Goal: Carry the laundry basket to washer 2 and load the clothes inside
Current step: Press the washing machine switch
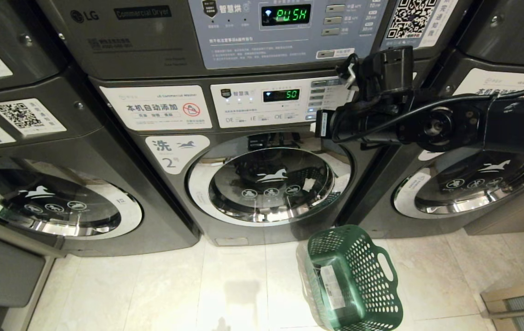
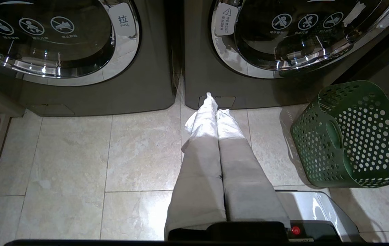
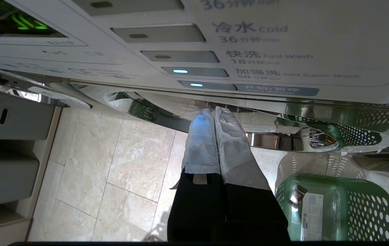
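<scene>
Just before the control panel [image 3: 283, 51] of washer 2 [image 1: 262, 184] the right gripper [image 3: 214, 118] is held up, its two padded fingers pressed together with nothing between them. Their tips point at the lowest row of buttons, close to the lit start button [image 3: 208, 85]; whether they touch it cannot be told. Below the gripper the round door [image 1: 268, 184] of the washer is closed. Further down and a little to the right, the laundry basket [image 1: 356, 278] stands upright on the floor tiles [image 1: 151, 285], and no clothes can be seen in it. The left gripper [image 2: 214, 106] is held well above the floor, also closed and empty.

The loading seems done, and the step in hand is probably the starting of the machine. The next move would call for a short, straight push on the start button, without touching the neighbouring buttons.
</scene>
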Tool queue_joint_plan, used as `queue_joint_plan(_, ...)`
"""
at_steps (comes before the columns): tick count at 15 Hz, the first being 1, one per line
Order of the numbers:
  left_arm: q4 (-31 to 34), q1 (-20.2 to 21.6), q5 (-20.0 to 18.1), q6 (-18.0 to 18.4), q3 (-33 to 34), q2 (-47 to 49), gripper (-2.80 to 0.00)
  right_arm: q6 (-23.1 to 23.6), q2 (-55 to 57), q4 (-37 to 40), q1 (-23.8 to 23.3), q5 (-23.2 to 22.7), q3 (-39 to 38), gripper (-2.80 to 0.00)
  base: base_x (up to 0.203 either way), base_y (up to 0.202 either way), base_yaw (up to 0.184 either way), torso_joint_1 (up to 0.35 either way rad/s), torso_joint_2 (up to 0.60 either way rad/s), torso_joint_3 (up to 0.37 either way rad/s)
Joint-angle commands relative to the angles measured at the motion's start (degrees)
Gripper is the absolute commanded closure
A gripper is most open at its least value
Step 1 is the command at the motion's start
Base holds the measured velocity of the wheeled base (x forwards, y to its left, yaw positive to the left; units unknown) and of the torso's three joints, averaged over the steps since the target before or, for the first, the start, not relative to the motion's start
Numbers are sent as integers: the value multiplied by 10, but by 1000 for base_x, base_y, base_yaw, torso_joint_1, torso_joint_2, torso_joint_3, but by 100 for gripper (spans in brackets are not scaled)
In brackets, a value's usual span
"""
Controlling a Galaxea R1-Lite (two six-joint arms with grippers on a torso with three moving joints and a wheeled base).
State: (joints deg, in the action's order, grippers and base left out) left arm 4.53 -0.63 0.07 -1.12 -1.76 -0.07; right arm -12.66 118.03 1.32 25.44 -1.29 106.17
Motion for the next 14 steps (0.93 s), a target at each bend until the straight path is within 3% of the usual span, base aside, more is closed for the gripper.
queue_joint_plan(1, 0, 0, 0, 0, 0, 1, 0, -1, 8, -3, 0, 0, 3, 0, 0, 0, 0, 0, 0, 0)
queue_joint_plan(10, 0, 0, 0, 0, 0, 1, 0, -1, 14, -2, 4, 4, 22, 0, 0, 0, 0, 0, 0, 0)
queue_joint_plan(14, 0, 0, 0, 0, 0, 1, 0, -1, -17, -1, 5, 5, -14, 0, 0, 0, 0, 0, 0, 0)
